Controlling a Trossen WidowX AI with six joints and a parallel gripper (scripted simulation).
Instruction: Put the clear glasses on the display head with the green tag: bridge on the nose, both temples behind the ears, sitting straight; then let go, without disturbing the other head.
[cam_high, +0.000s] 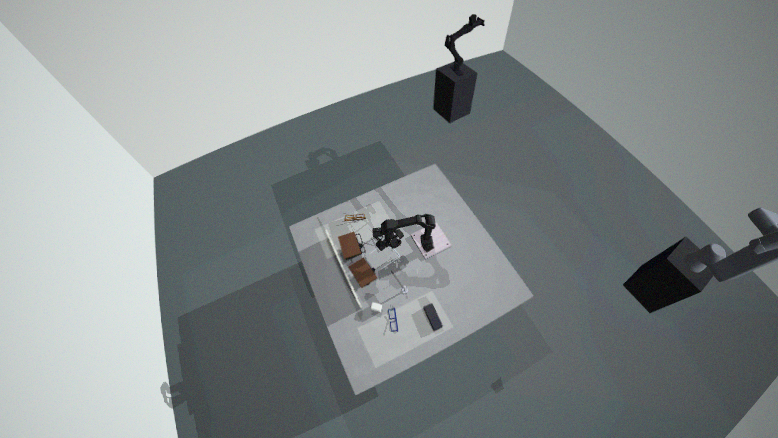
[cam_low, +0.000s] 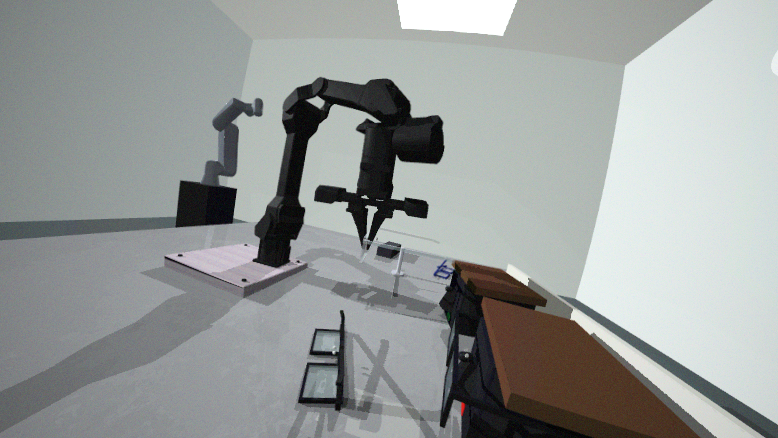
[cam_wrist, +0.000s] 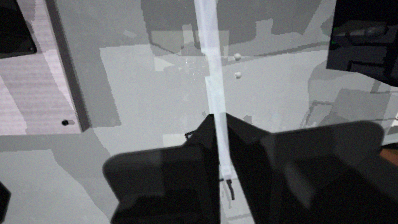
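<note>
My gripper (cam_low: 365, 245) (cam_wrist: 217, 118) points down and is shut on the clear glasses (cam_low: 365, 239) (cam_wrist: 216, 95) by their front frame, above the table. In the exterior view their thin temples reach right, toward the heads. The green-tag head (cam_high: 362, 272) (cam_low: 461, 321) (cam_wrist: 367, 47) is the farther one in the exterior view, with a brown block top and a small green mark. The clear glasses are apart from it. The other head (cam_high: 349, 244) (cam_low: 577, 364) has a red mark and black-framed glasses at its front. Its face is partly hidden.
Other black-framed glasses (cam_low: 340, 375) are near the table's front in the exterior view. Blue glasses (cam_high: 393, 319), a dark box (cam_high: 432, 316) (cam_low: 389, 250), a white block (cam_high: 376, 307), a slim stand (cam_high: 403, 290) (cam_low: 399, 262) and amber glasses (cam_high: 354, 217) are around. A pale rail (cam_high: 342, 266) runs behind the heads.
</note>
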